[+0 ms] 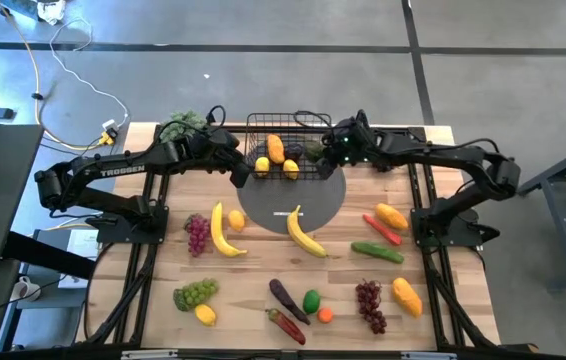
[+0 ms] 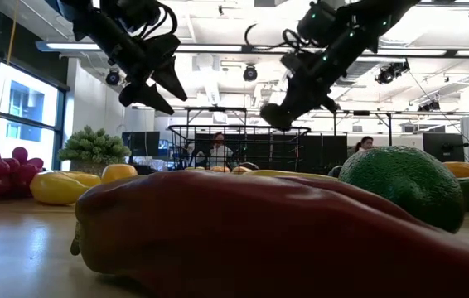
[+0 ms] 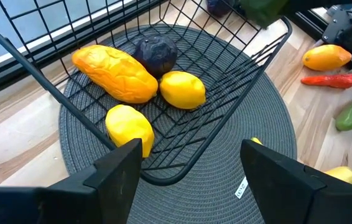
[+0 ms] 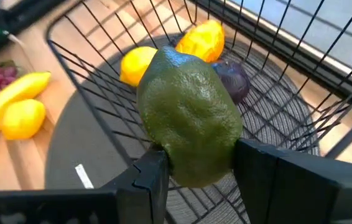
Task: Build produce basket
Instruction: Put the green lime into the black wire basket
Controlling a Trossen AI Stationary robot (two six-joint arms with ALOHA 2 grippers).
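The black wire basket [image 1: 285,119] stands on a round grey mat at the table's far middle. Inside lie an orange mango [image 3: 115,73], a dark purple fruit [image 3: 156,53] and two lemons [image 3: 182,89] [image 3: 130,126]. My right gripper [image 4: 194,165] is shut on a green avocado [image 4: 189,112] above the basket's right side [image 1: 313,150]. My left gripper [image 3: 191,163] hangs open just outside the basket's near left corner [image 1: 240,172], with nothing between its fingers. My right gripper pinches the avocado between its two fingers, one on each side of the fruit's nearer end [image 4: 177,157]. The fingers come slanting down from the table's right side. The avocado is lifted clear, over the basket's inside.
The mat [image 1: 315,205] reaches out in front of the basket. Loose on the table are two bananas [image 1: 304,236] [image 1: 222,233], grapes [image 1: 197,234], a cucumber [image 1: 377,251], a mango [image 1: 391,215] and more produce along the near edge. A leafy bunch [image 1: 181,126] sits far left.
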